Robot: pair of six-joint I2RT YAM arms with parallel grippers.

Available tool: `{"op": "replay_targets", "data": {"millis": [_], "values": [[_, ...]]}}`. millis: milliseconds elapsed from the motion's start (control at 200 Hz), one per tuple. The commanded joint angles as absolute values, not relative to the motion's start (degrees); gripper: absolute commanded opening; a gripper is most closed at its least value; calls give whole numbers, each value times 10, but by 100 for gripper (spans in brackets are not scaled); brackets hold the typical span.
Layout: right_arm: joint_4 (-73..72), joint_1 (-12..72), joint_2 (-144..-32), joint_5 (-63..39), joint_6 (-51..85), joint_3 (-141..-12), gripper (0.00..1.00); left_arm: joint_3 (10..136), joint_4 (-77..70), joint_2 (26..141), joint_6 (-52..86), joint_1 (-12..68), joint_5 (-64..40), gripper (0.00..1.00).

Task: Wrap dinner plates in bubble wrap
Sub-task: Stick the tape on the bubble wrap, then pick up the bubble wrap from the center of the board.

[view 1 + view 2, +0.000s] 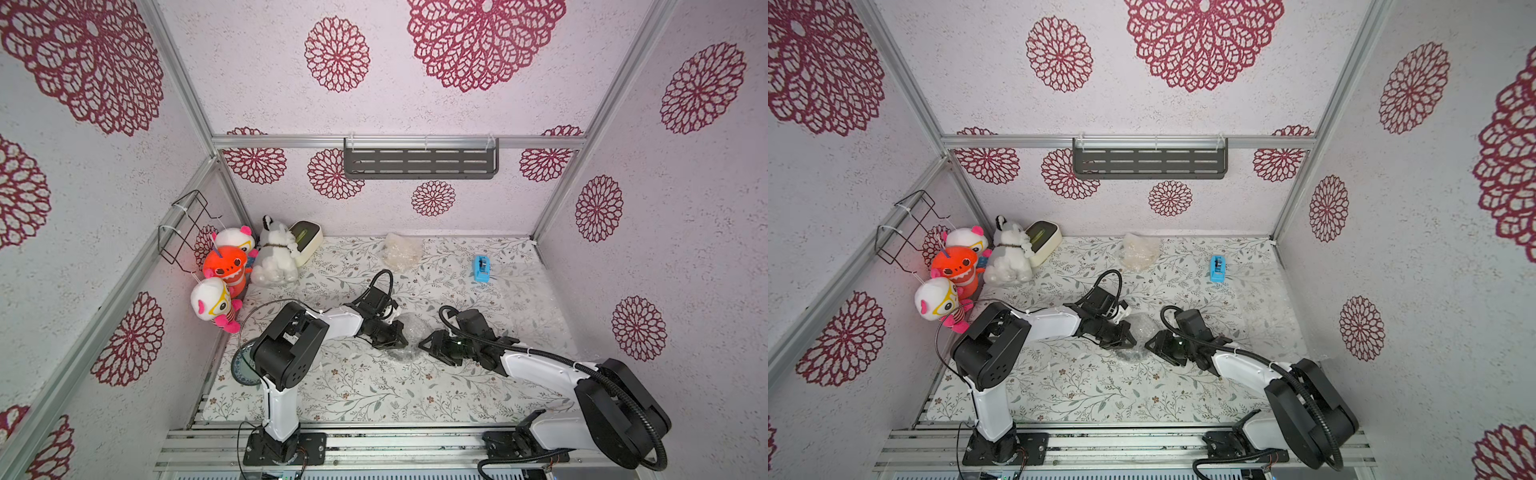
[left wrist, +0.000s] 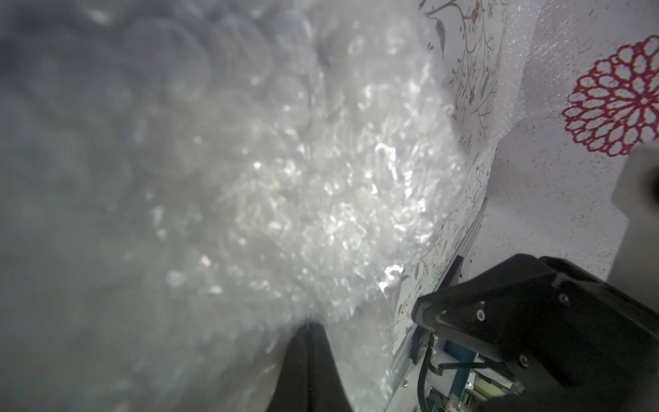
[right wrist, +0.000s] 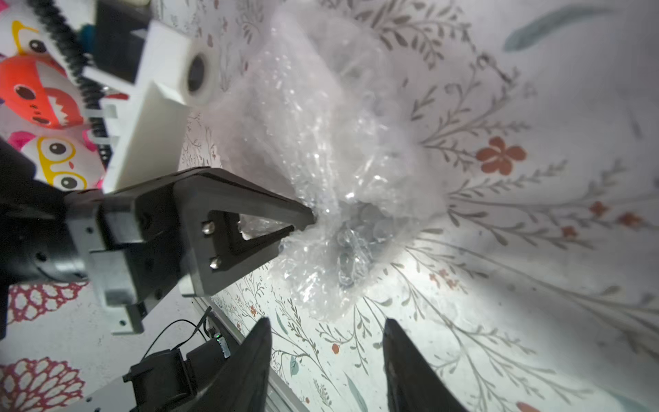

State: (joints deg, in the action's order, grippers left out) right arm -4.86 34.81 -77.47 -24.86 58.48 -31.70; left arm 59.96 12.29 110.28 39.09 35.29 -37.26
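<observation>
A crinkled bundle of bubble wrap [image 1: 411, 329] [image 1: 1142, 326] lies mid-table between both arms. Something dark, perhaps the black plate, shows through its near part [image 1: 400, 355]. My left gripper [image 1: 404, 340] [image 2: 310, 326] is shut on a gathered fold of the bubble wrap [image 2: 285, 196]. In the right wrist view the left gripper [image 3: 306, 221] pinches the bubble wrap [image 3: 321, 142]. My right gripper [image 1: 420, 344] [image 3: 327, 321] stands open just short of the bundle, nothing between its fingers. A grey-teal plate [image 1: 242, 369] lies bare beneath the left arm.
A second whitish wrapped bundle [image 1: 401, 251] sits near the back wall. A blue tape dispenser [image 1: 482, 268] stands back right, beside a flat clear sheet [image 1: 528, 291]. Plush toys [image 1: 226, 266] and a cream box [image 1: 307, 239] fill the back left corner.
</observation>
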Motion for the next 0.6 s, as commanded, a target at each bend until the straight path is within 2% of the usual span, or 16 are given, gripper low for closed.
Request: {"op": "replay_targets", "data": {"millis": [0, 155, 310, 410, 515, 595], "values": [[-35, 358, -802, -254, 649, -333, 53, 592, 133, 1120, 390, 359, -379, 0], [-142, 369, -861, -258, 690, -333, 54, 588, 129, 1120, 390, 359, -381, 0], [-195, 374, -901, -188, 719, -341, 56, 586, 121, 1120, 393, 360, -388, 0], [-310, 379, -916, -160, 762, -314, 56, 586, 119, 1142, 393, 360, -392, 0], [-353, 390, -928, -136, 766, -310, 56, 591, 120, 1149, 391, 360, -398, 0], [-409, 394, -936, -131, 791, -294, 53, 593, 119, 1152, 391, 360, -402, 0]]}}
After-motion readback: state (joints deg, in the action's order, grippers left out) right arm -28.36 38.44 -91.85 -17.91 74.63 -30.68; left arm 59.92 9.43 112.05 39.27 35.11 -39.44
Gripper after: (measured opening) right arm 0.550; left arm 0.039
